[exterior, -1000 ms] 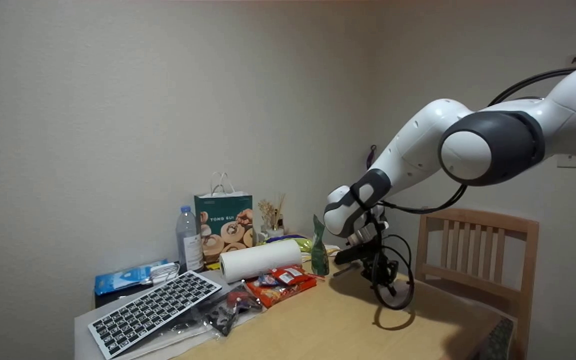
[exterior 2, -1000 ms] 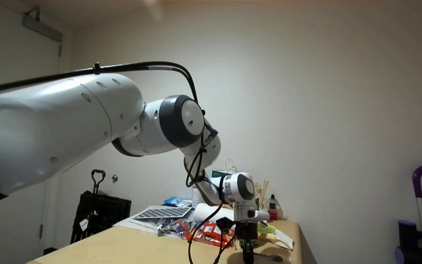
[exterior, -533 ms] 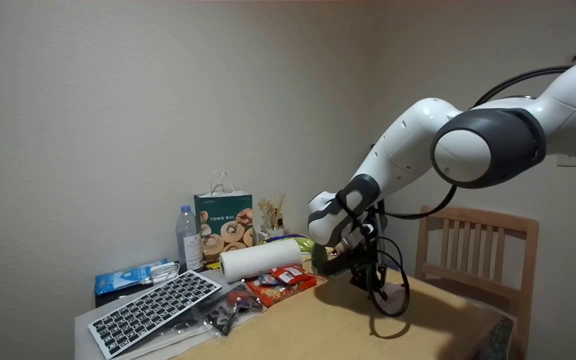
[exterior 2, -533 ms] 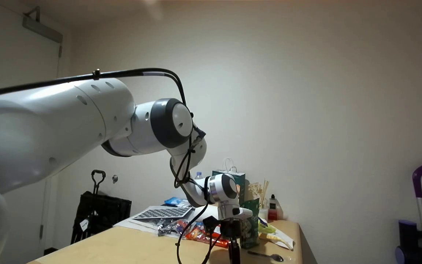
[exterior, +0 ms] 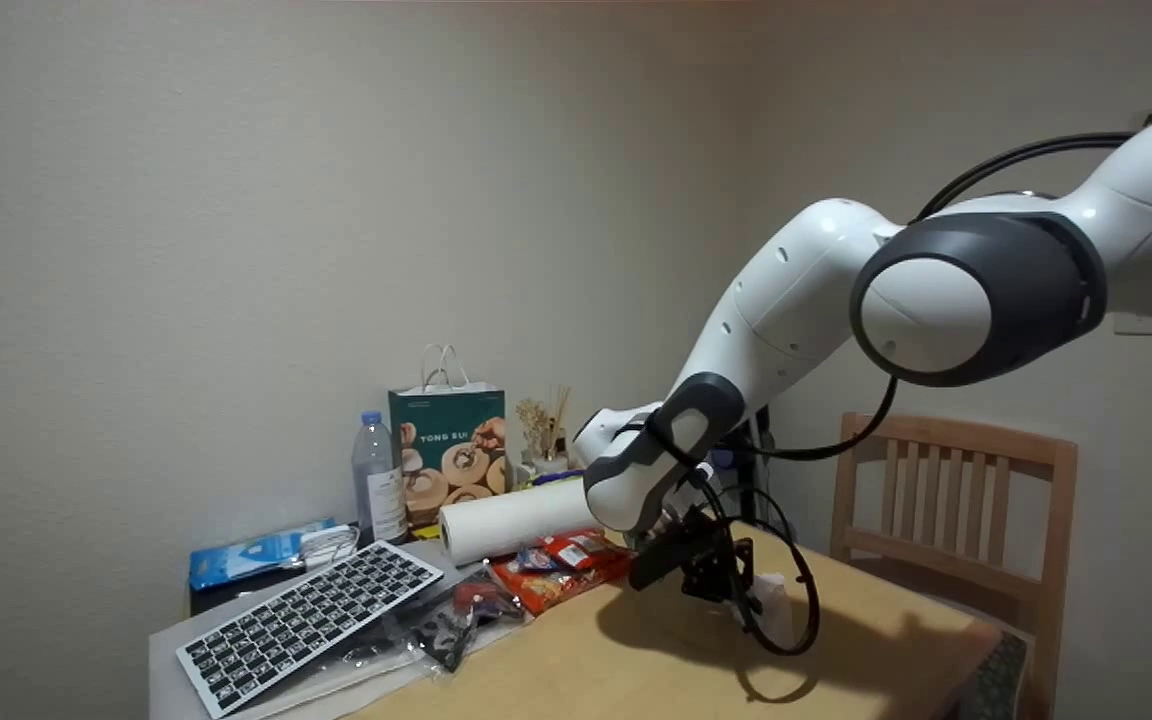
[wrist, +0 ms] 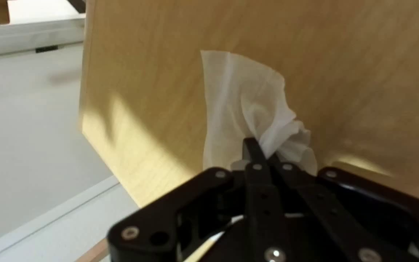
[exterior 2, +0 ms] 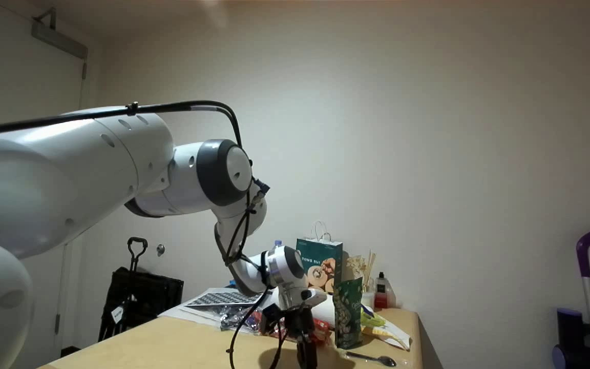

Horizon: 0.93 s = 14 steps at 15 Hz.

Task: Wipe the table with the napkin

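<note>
One napkin point(wrist: 227, 98), centre of the wrist view, pinched by your gripper point(wrist: 264, 151), jaws clenched on it; its long axis runs up-frame, slightly left, over the table point(wrist: 147, 65). Contact unclear; probably press before you sweep.

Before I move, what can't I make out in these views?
Pinched part of the napkin: hidden by the end effector in the wrist view.
Whether the napkin touches the table: its underside faces away in the wrist view; a black cable crosses its lower part in an exterior view.
Near part of the table: cut off by the bottom edge in both exterior views.
Print on the bottle label: too small in an exterior view.
</note>
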{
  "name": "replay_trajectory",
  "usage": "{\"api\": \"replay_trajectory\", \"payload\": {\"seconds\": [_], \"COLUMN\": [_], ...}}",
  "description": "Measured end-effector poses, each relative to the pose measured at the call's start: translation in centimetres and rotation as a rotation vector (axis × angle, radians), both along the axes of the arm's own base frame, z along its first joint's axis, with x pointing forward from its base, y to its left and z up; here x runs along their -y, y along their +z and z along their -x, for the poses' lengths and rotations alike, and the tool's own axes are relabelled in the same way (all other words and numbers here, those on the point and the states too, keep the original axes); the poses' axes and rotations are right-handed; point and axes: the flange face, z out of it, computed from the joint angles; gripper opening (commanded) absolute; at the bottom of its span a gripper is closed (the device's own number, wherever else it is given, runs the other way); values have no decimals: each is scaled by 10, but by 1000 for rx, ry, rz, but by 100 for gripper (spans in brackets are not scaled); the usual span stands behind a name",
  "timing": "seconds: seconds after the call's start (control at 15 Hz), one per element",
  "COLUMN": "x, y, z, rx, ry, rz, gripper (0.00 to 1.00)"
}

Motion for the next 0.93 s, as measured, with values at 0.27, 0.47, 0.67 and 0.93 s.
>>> {"api": "replay_trajectory", "payload": {"seconds": [0.27,0.47,0.67,0.93], "x": [-64,-62,-58,-109], "y": [-7,-6,-6,-10], "z": [10,9,9,14], "rx": [-44,-41,-41,-71], "ry": [158,155,151,299], "rz": [49,50,50,64], "gripper": [1,0,0,0]}}
